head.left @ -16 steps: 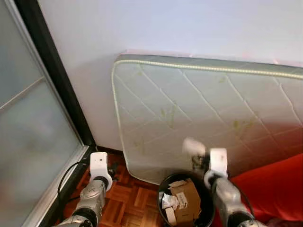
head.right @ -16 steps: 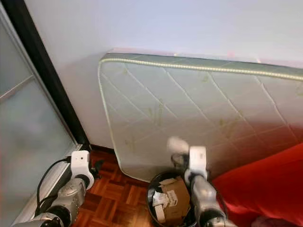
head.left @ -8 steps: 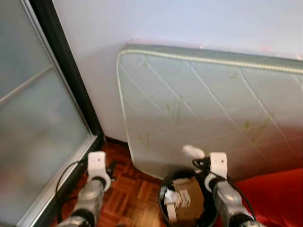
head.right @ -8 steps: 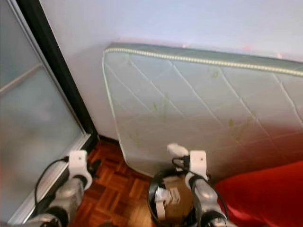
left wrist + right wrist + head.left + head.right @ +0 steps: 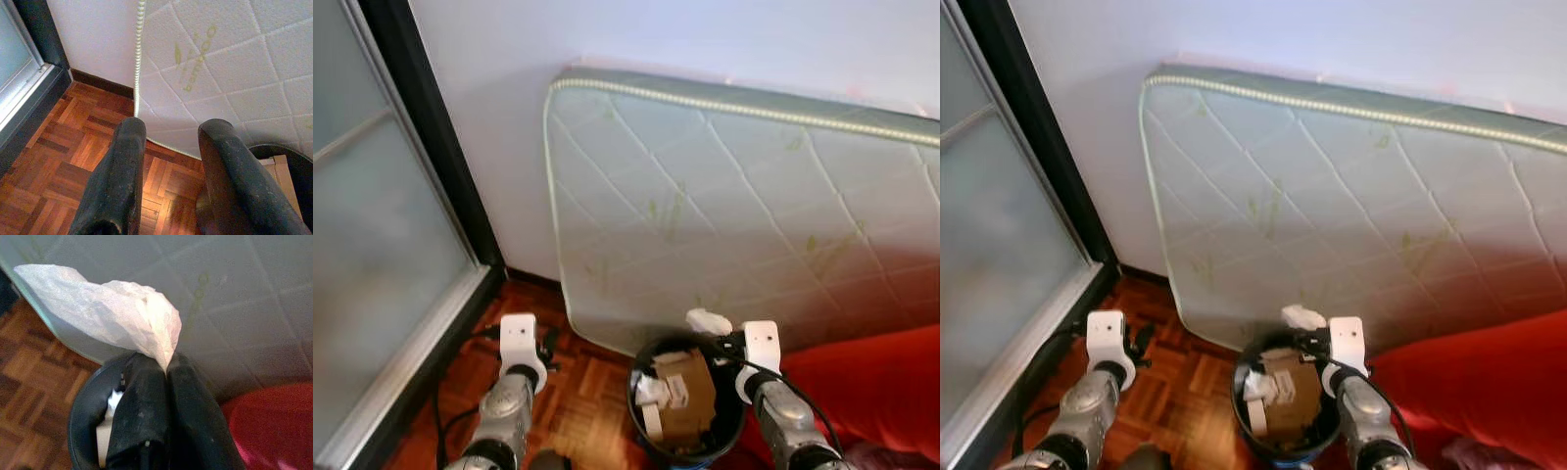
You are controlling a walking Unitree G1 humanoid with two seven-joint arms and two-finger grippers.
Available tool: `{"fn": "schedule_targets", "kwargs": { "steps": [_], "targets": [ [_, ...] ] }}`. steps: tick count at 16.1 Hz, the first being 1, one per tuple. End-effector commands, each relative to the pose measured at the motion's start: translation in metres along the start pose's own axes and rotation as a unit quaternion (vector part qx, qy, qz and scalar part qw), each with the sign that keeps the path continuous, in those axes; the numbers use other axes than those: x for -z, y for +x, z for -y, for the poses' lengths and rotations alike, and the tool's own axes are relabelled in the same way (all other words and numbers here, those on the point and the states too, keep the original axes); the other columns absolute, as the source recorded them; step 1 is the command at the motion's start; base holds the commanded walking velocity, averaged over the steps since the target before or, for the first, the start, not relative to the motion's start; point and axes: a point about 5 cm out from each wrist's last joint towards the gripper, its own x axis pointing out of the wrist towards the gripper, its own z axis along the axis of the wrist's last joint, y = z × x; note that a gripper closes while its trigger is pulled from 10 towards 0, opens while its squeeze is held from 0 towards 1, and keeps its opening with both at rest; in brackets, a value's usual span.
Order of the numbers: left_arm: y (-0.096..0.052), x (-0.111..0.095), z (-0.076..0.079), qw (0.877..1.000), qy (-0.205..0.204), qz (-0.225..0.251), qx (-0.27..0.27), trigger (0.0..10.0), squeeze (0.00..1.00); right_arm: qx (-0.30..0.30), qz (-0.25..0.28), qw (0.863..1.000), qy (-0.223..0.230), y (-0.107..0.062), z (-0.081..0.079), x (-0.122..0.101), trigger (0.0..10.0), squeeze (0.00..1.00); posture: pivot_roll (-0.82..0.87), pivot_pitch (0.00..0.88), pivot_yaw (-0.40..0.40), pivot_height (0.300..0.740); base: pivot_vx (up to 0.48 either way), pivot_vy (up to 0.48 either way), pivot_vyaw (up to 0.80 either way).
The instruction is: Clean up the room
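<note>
A black trash bin [image 5: 637, 394] stands on the parquet floor against the mattress, holding a cardboard box [image 5: 683, 396] and paper scraps. My right gripper [image 5: 167, 368] is shut on a crumpled white tissue [image 5: 108, 312]. It hangs just above the bin's far right rim, with the tissue [image 5: 707, 320] sticking up from the fingertips. My left gripper [image 5: 170, 131] is open and holds nothing. It hovers over the floor to the left of the bin [image 5: 288, 161].
A pale quilted mattress [image 5: 734, 206] leans on the wall behind the bin. Red fabric [image 5: 867, 382] lies to the right of the bin. A dark-framed glass sliding door [image 5: 372, 245] lines the left side. Bare parquet [image 5: 578, 406] lies between door and bin.
The camera has shifted and the bin sits fuller in view. My right gripper with the tissue has come lower, closer to the bin's rim. The left arm has moved sideways and a little lower.
</note>
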Motion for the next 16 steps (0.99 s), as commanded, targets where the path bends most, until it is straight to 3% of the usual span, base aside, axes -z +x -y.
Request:
{"fn": "schedule_targets", "kwargs": {
  "steps": [1,9,12,13,14,16],
  "targets": [
    [0.000,0.000,0.001,1.000,0.002,0.005,0.005,10.0,0.00,0.004,-0.012,1.000,-0.010,-0.001,0.002,0.003,10.0,0.00,0.04,0.188,-0.090,0.658,0.000,0.000,0.00],
    [-0.003,-0.001,0.003,1.000,-0.008,0.022,0.005,10.0,0.00,-0.024,0.007,1.000,-0.017,-0.001,-0.012,0.004,10.0,0.00,0.08,0.217,-0.098,0.648,0.000,0.000,0.00],
    [-0.004,0.000,0.002,1.000,-0.005,0.021,0.006,10.0,0.00,-0.020,0.010,1.000,0.013,0.001,-0.016,0.001,10.0,0.00,0.09,0.218,-0.088,0.648,0.000,0.000,0.00],
    [-0.005,0.001,-0.001,1.000,-0.003,0.022,0.007,10.0,0.00,-0.009,0.008,0.998,0.062,0.003,-0.019,0.000,10.0,0.00,0.10,0.220,-0.076,0.648,0.000,0.000,0.00],
    [-0.005,-0.001,-0.002,1.000,-0.001,0.026,0.007,10.0,0.00,-0.001,-0.002,0.997,0.077,0.004,-0.020,0.000,10.0,0.00,0.10,0.220,-0.071,0.648,0.000,0.000,0.00],
    [-0.004,-0.005,-0.004,0.999,0.003,0.034,0.008,10.0,0.00,-0.003,-0.010,0.997,0.073,0.007,-0.024,-0.003,10.0,0.00,0.10,0.224,-0.058,0.648,0.000,0.000,0.00]
  ]
}}
